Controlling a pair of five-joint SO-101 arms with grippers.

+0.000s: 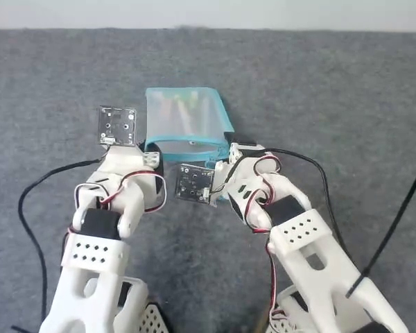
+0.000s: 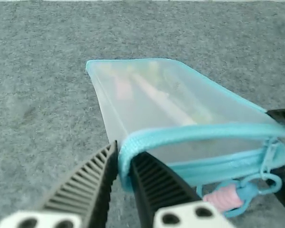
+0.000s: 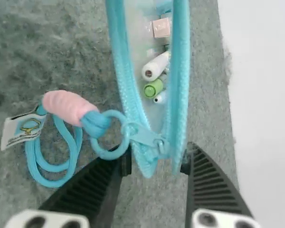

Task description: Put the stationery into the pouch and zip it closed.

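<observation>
A translucent pouch (image 1: 184,118) with teal edging lies on the grey mat, with pens and other stationery (image 3: 154,71) showing inside it. Its zip mouth stands open, and the slider (image 3: 149,137) sits at the end nearest the right gripper. A teal cord loop with a pink bead (image 3: 66,107) hangs from the slider. My left gripper (image 2: 123,154) is shut on the pouch's (image 2: 180,109) near corner at the zip edge. My right gripper (image 3: 154,164) straddles the slider end, its fingers (image 3: 204,183) still apart and closing on the pouch (image 3: 178,71). In the high view both grippers (image 1: 154,158) (image 1: 229,149) meet the pouch's near edge.
Grey carpet-like mat (image 1: 347,104) covers the whole table, with a pale wall strip (image 1: 208,14) beyond its far edge. Black cables (image 1: 28,208) trail beside both arms, and one runs along the right (image 1: 392,222). Open mat lies on either side of the pouch.
</observation>
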